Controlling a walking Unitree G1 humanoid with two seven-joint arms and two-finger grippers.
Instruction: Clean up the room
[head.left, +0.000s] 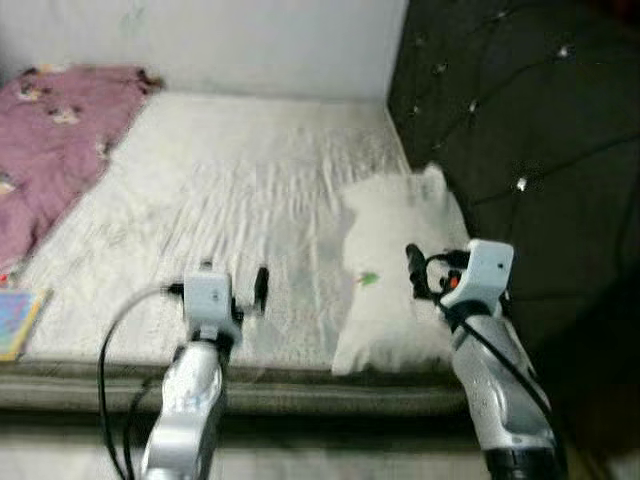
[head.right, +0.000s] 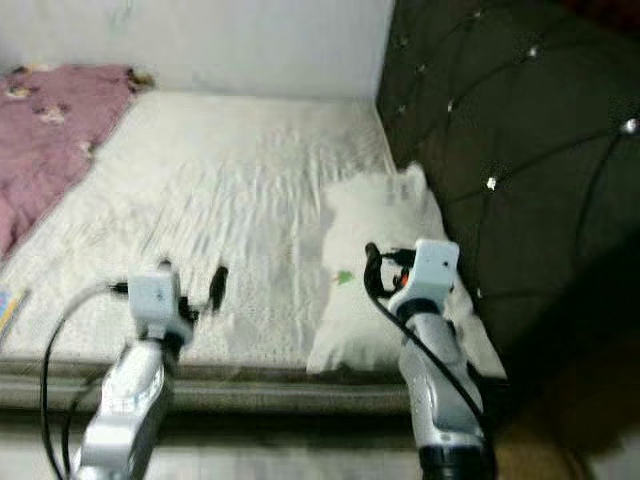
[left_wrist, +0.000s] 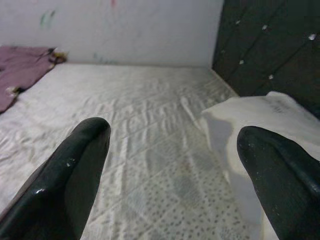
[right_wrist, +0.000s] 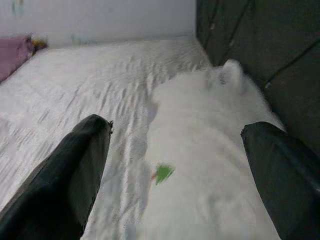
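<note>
From the head views, both arms reach over the near edge of the bed (head.left: 250, 190): the left gripper (head.left: 240, 290) hovers above bare sheet, the right gripper (head.left: 425, 272) above the pillow (head.left: 395, 260), which lies against the dark headboard (head.left: 520, 130). A pink blanket (head.left: 55, 140) is still bunched at the far left corner and a book (head.left: 15, 320) sits at the left edge, so tidying looks barely begun. Along the left wrist, fingers (left_wrist: 70, 175) spread wide, holding nothing. Along the right wrist, fingers (right_wrist: 75, 170) likewise wide and empty, the pillow just beyond; nothing blocks it.
</note>
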